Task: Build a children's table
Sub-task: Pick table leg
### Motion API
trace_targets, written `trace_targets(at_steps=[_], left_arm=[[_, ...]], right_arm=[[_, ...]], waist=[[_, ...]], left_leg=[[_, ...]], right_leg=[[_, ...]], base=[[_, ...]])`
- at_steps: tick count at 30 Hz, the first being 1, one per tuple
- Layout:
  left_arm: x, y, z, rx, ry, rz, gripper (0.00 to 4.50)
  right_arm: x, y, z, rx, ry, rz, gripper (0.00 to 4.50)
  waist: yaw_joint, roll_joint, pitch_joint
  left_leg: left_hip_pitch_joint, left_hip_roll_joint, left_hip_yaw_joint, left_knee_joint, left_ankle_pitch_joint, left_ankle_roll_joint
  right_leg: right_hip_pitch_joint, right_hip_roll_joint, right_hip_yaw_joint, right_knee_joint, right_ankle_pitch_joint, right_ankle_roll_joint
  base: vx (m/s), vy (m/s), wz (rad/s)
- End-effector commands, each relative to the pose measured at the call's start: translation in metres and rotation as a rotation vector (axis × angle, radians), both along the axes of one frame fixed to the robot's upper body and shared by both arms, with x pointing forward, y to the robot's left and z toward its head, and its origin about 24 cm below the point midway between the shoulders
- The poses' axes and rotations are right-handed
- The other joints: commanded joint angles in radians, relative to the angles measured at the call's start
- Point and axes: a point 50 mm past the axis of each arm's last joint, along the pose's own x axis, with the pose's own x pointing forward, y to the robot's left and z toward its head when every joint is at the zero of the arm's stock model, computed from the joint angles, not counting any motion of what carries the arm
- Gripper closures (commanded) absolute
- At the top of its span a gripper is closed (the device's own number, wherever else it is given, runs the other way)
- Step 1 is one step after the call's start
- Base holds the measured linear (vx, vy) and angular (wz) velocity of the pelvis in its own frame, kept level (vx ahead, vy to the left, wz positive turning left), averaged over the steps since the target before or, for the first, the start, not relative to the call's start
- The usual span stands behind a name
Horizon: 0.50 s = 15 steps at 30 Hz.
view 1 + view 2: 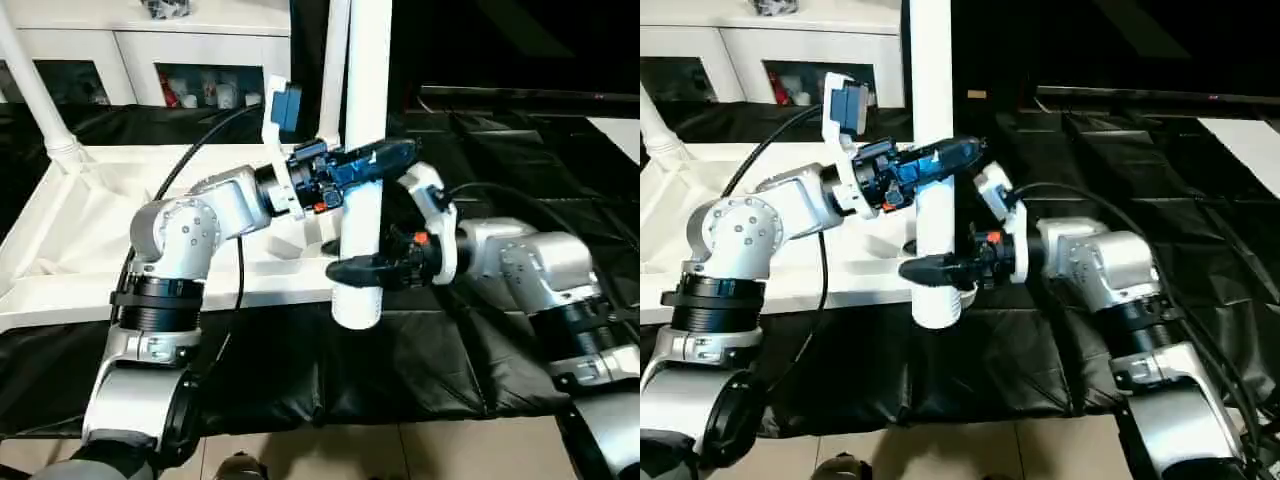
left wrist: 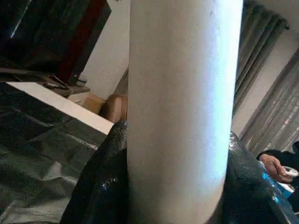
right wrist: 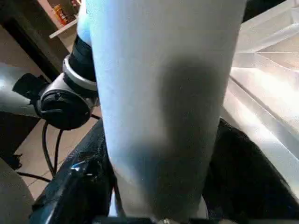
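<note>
While both end effectors clamp one upright white tube leg (image 1: 366, 150) at the near edge of the black-draped worktop (image 1: 300, 370), right end effector (image 1: 352, 270) low, left end effector (image 1: 385, 157) higher, one upturned tabletop (image 1: 70, 220) lies behind, one fitted leg (image 1: 35, 95) at each far corner.

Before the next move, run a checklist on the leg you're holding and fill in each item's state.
1. Left gripper clamped on the leg: ok.
2. Right gripper around the leg lower down: ok, tightness cannot tell.
3. Leg upright: ok.
4. Leg's lower end seated in a socket: not ok, it hangs in front of the tabletop.
5. Another leg fitted at the far left corner: ok.
6. Target socket free: cannot tell.
</note>
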Motion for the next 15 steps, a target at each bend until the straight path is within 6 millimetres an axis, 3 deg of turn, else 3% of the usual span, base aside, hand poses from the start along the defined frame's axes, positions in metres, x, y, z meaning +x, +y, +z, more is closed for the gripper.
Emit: trace_targets(at_steps=[1,5,8,11,15], left_arm=[[-0.002,-0.001,0.01,-0.011,-0.041,-0.025,2.64],[-0.003,-0.002,0.01,-0.015,-0.043,-0.033,2.64],[0.003,-0.003,0.009,-0.001,-0.024,0.03,1.94],[0.005,-0.003,0.007,0.027,-0.029,0.084,1.86],[0.013,-0.001,0.002,0.098,-0.04,0.236,1.47]], right_arm=[[0.001,0.001,0.005,-0.001,-0.011,0.016,2.0],[0.001,0.001,0.004,0.002,-0.009,0.014,2.27],[0.002,0.002,0.003,0.012,-0.02,-0.026,2.51],[0.004,0.004,0.003,0.016,-0.043,-0.103,2.55],[0.01,0.007,0.002,-0.019,-0.106,-0.24,2.57]], waist=[[0.003,0.0,-0.082],[0.003,0.003,-0.084],[0.002,0.002,-0.084],[0.003,0.001,-0.085],[-0.001,0.002,-0.083]], left_leg=[[0.015,0.008,0.005,-0.067,-0.256,-0.012],[0.015,0.008,0.005,-0.066,-0.241,-0.01],[0.015,0.007,0.006,-0.065,-0.24,-0.012],[0.016,0.007,0.006,-0.065,-0.242,-0.016],[0.016,0.007,0.003,-0.069,-0.25,-0.032]], right_leg=[[0.059,-0.037,0.027,-0.07,-0.295,-0.181],[0.06,-0.036,0.027,-0.066,-0.259,-0.192],[0.061,-0.036,0.027,-0.066,-0.25,-0.198],[0.061,-0.036,0.027,-0.067,-0.256,-0.196],[0.059,-0.038,0.027,-0.071,-0.288,-0.163]], base=[[0.0,0.0,0.0],[0.0,0.0,0.0],[0.0,0.0,0.0],[0.0,0.0,0.0],[0.0,0.0,0.0]])
